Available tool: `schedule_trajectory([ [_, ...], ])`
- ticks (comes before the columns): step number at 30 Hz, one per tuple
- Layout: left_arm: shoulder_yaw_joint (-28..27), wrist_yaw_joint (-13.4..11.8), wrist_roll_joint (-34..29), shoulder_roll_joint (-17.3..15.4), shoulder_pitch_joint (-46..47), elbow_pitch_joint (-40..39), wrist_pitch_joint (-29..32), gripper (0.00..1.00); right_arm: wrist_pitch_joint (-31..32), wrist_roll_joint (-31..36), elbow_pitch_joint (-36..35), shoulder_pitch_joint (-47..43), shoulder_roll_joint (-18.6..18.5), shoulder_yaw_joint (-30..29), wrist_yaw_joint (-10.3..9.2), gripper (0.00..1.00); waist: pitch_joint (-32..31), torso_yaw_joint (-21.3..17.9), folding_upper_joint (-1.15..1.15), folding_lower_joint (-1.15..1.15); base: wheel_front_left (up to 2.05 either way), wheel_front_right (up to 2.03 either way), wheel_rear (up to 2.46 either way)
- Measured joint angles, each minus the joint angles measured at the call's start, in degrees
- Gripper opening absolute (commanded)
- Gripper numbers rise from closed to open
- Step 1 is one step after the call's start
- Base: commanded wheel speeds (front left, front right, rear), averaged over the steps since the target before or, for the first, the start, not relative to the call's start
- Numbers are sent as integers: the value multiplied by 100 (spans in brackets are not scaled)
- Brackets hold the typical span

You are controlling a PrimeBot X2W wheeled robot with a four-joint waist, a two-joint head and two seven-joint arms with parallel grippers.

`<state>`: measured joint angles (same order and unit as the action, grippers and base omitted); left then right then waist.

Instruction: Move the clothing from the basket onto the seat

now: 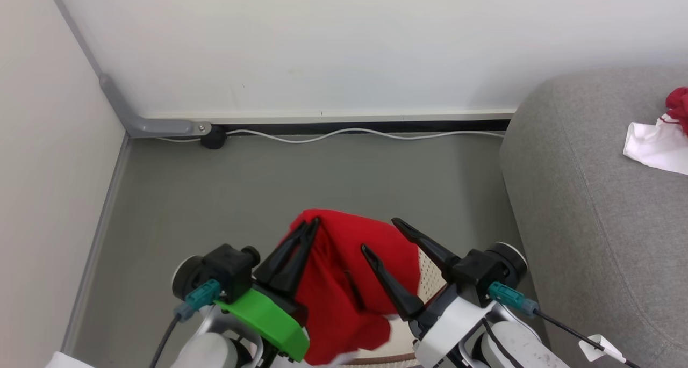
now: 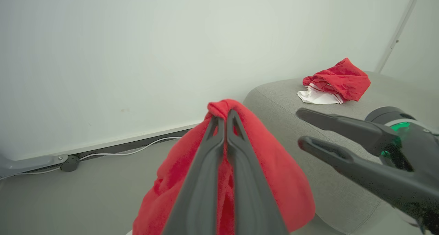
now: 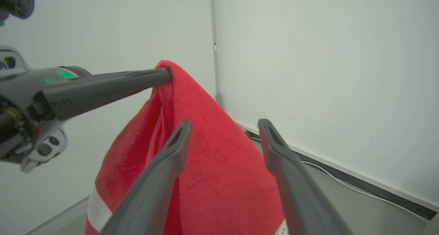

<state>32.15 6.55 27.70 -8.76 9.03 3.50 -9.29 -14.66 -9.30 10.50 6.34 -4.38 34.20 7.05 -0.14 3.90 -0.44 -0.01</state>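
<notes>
left end effector [image 1: 312, 224] pinched tight on the red garment [image 1: 344, 274], held high, likely to clear the basket [image 1: 428, 275]; right end effector [image 1: 380, 235] gapes empty beside it. another garment [image 1: 658, 142] already lies on the seat [image 1: 580, 212].

Before us we see a pale wall [image 1: 344, 45] meeting a grey floor [image 1: 301, 180]. Along the wall's foot we find a white skirting [image 1: 322, 114], with a dark strip [image 1: 376, 125] just beneath it. A white cable [image 1: 344, 132] lies in loose waves on the floor close to that strip and reaches a small black round fitting [image 1: 214, 137] at its left. Just beside the fitting we note grey trunking [image 1: 161, 127], which runs into the corner, bends, and climbs between this wall and a second pale wall [image 1: 48, 169] on our left.
</notes>
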Motion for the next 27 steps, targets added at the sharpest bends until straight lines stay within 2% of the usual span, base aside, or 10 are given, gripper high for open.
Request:
schedule_trajectory([
  [7, 493, 8, -41, 102, -87, -498, 191, 0, 0, -100, 36, -20, 3, 171, 0, 100, -252, 13, 0, 0, 0, 0, 0],
  [12, 641, 9, -40, 103, -143, -703, 277, 0, 10, -191, 138, -101, -1, 312, 1, 100, -255, -25, 0, 0, 0, 0, 0],
  [13, 638, 9, -40, 99, -154, -740, 277, 0, 15, -218, 146, -102, 3, 342, 1, 33, -250, -43, 0, 0, 0, 0, 0],
  [14, 628, 9, -40, 96, -169, -778, 279, 0, 16, -278, 146, -102, 12, 363, 1, 0, -245, -63, 0, 0, 0, 0, 0],
  [16, 594, 8, -40, 82, -215, -831, 322, 0, 16, -404, 146, -102, 11, 433, 1, 0, -233, -109, 0, 0, 0, 0, 0],
  [17, 569, 7, -40, 71, -239, -850, 323, 4, 16, -448, 145, -102, 14, 446, 2, 0, -226, -135, 0, 0, 0, 0, 0],
  [20, 493, -8, -41, 33, -295, -944, 327, 58, 15, -482, 143, -101, 15, 442, 2, 0, -202, -234, 0, 0, 0, 0, 0],
  [21, 474, -14, -41, 18, -325, -974, 327, 87, 16, -482, 140, -97, 12, 432, 2, 0, -193, -273, 0, 0, 0, 0, 0],
  [22, 466, -32, -41, 5, -353, -1000, 328, 100, 16, -482, 136, -93, 3, 413, 2, 0, -184, -316, 0, 0, 0, 0, 0],
  [27, 482, -77, -40, -4, -437, -1154, 392, 100, 16, -482, 71, -58, -113, 201, 2, 0, -128, -598, 0, 0, 0, 0, 0],
])
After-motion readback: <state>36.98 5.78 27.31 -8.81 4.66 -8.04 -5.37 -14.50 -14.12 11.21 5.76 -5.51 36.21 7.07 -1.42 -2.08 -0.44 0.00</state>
